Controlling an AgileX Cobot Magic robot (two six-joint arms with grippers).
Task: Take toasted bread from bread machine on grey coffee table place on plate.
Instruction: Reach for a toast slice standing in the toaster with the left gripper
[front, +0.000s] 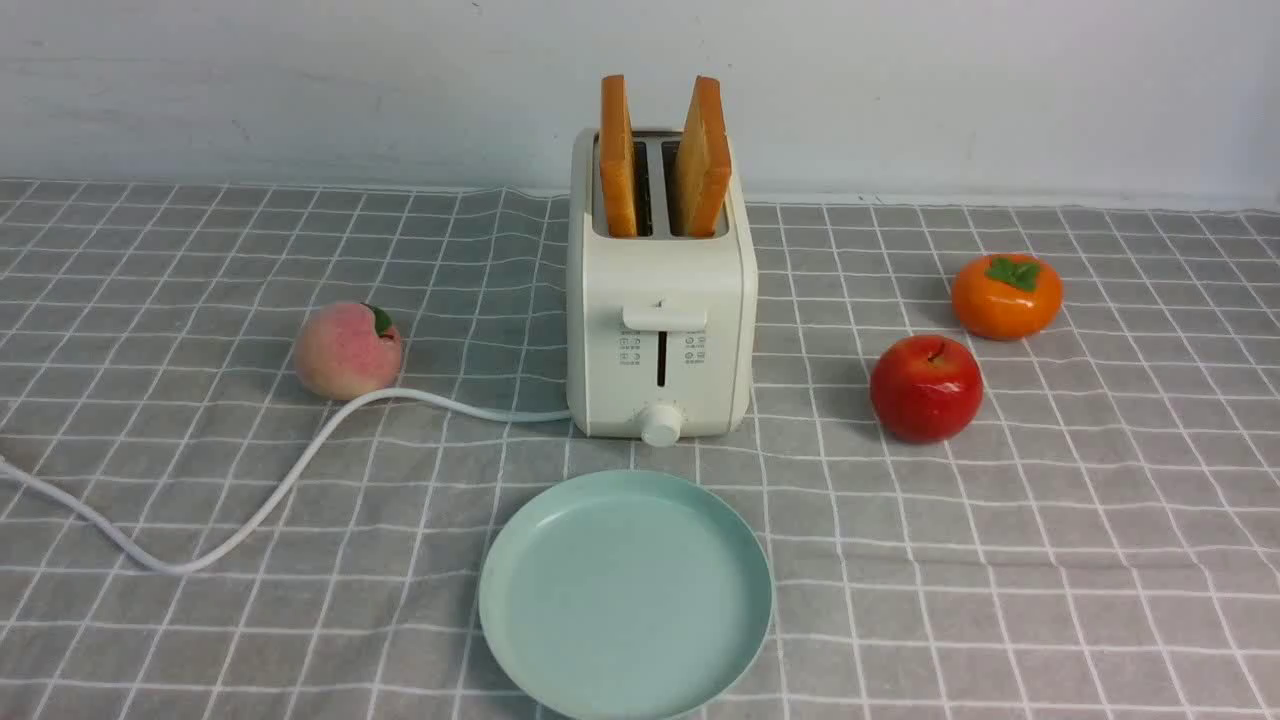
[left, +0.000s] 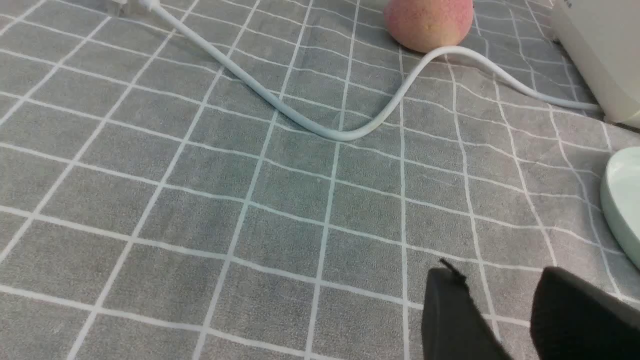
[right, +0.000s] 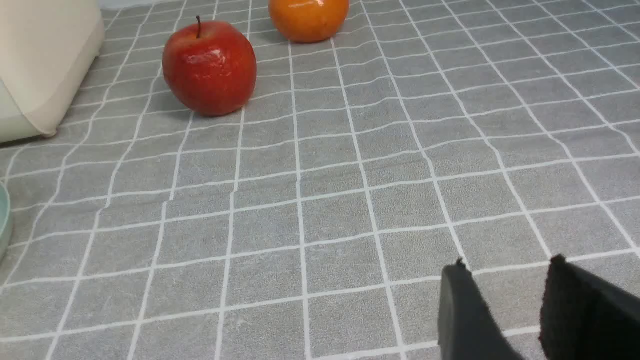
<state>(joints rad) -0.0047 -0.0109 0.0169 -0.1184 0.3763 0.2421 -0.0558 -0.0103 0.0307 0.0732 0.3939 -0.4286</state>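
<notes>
Two slices of toast, upright in the toaster and ready to be lifted

At left, the pink peach (front: 345, 352) sits near the white cord (front: 300, 470), whose run to the toaster (front: 660, 270) could snag a low left arm; the left gripper (left: 500, 300) has its fingers apart, holding nothing. The left slice of toast (front: 617, 160) and right slice of toast (front: 702, 160) stand in the slots, tops well exposed, tilted apart. They look light and fairly stiff, perhaps crumbly: a gentle pinch across the broad faces, high up, then straight up past the slot edges. The mint-green plate (front: 628, 590) lies nearer, just before the toaster's knob (front: 661, 426). Farther right, the red apple (front: 926, 388) and, beyond, the orange persimmon (front: 1006, 297) flank a right-hand approach; the right gripper (right: 515, 300) is also open and empty.
</notes>
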